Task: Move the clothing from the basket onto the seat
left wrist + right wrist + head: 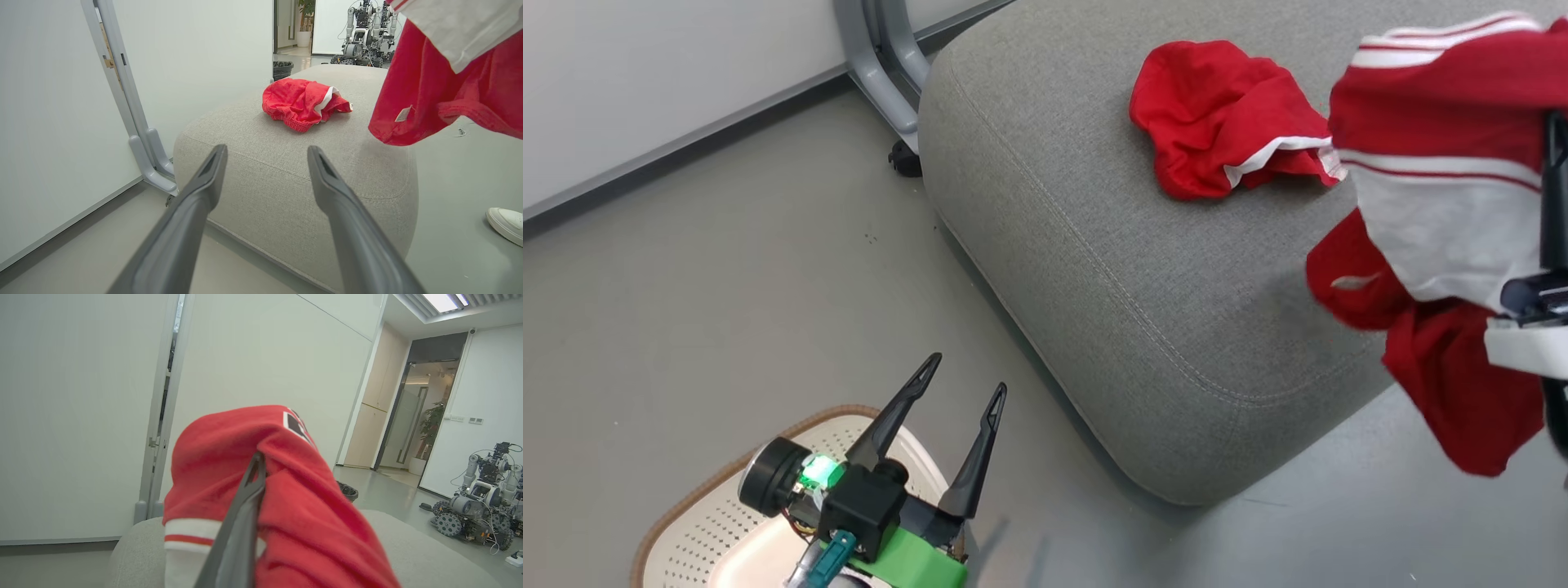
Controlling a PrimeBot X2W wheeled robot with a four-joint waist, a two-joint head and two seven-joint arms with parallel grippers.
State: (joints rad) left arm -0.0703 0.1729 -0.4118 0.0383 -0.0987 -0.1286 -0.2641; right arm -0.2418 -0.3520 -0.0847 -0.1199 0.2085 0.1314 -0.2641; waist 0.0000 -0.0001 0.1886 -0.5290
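Note:
Red shorts (1225,122) (302,104) with a white stripe lie crumpled on the grey seat (1111,269) (294,183). My right gripper (1556,163) (255,465) is shut on the red jersey (1437,204) (294,498), which hangs in the air over the seat's near right edge, its white-striped trim showing. The jersey (441,90) also hangs at the upper right of the left wrist view. Over the cream perforated basket (686,523) at the lower left, my left gripper (964,376) (266,151) stands open with nothing between its fingers. The arm hides much of the basket's inside.
A grey metal frame leg (882,73) stands against the white wall behind the seat's left corner. A white shoe (506,224) rests on the floor to the seat's right. Another robot (478,510) and a dark bin (282,69) stand far off.

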